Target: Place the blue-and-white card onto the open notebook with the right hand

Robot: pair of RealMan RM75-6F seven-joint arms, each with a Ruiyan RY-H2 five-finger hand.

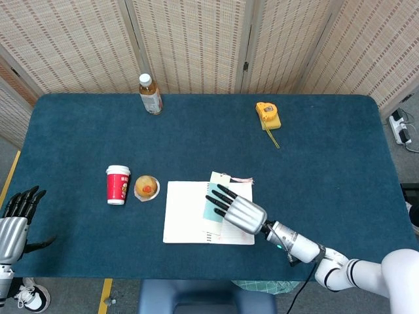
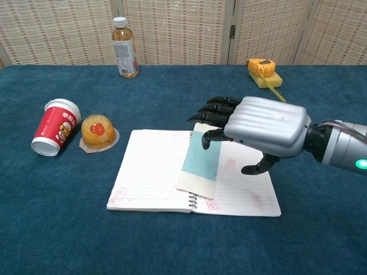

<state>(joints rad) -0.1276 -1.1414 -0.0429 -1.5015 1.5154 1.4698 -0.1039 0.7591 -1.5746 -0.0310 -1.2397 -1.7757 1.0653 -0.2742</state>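
The blue-and-white card (image 2: 199,165) lies flat across the spiral of the open notebook (image 2: 149,172), teal face up. In the head view the card (image 1: 210,208) shows on the notebook (image 1: 183,212) just left of my right hand. My right hand (image 2: 265,129) hovers over the notebook's right page with fingers spread and nothing in it. Its fingertips (image 2: 207,139) reach over the card's far end, and the thumb hangs apart below. From above, the right hand (image 1: 237,209) covers part of the right page. My left hand (image 1: 13,219) stays off the table's left edge, fingers apart and empty.
A red paper cup (image 2: 55,127) lies on its side left of the notebook, with a jelly cup (image 2: 98,132) beside it. A drink bottle (image 2: 124,47) stands at the back left. A yellow tape measure (image 2: 262,71) sits at the back right.
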